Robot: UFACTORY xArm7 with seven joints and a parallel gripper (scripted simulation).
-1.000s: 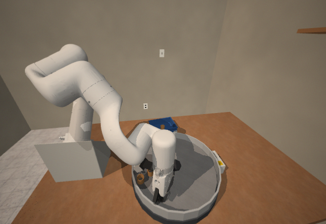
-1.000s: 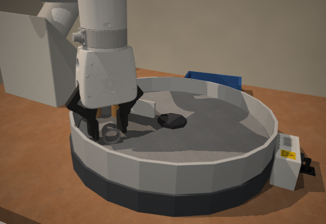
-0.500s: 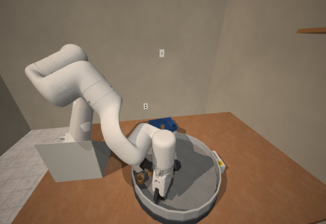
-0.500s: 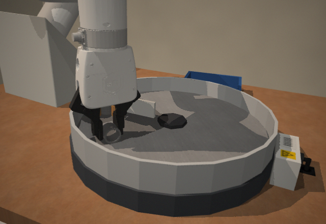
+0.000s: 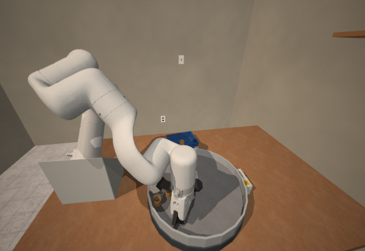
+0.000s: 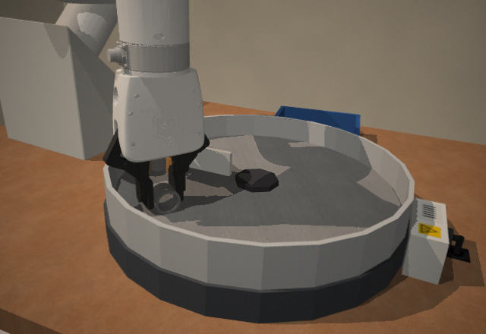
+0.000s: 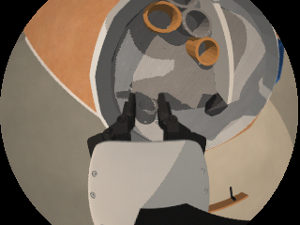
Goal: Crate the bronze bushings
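The turning table [image 5: 206, 198] [image 6: 259, 205] is a round grey tray with a white rim. My gripper [image 6: 160, 199] reaches down inside its near left edge and is shut on a steel bushing [image 6: 167, 201] that lies on its side on the tray floor; it also shows in the wrist view [image 7: 146, 108]. Two bronze bushings [image 7: 163, 17] [image 7: 204, 51] stand by the rim beyond the fingers, with another steel bushing [image 7: 197, 21] between them. In the top view the bronze bushings [image 5: 157, 200] sit left of the gripper [image 5: 178, 220]. The blue crate [image 5: 183, 139] behind the table holds one bronze bushing [image 5: 182, 141].
A black hub [image 6: 257, 179] sits at the tray's centre with a white divider [image 6: 213, 159] beside it. A white control box [image 6: 427, 234] is attached at the tray's right. A grey box [image 5: 79, 178] stands at the arm's base. The crate [image 6: 320, 117] lies behind the far rim.
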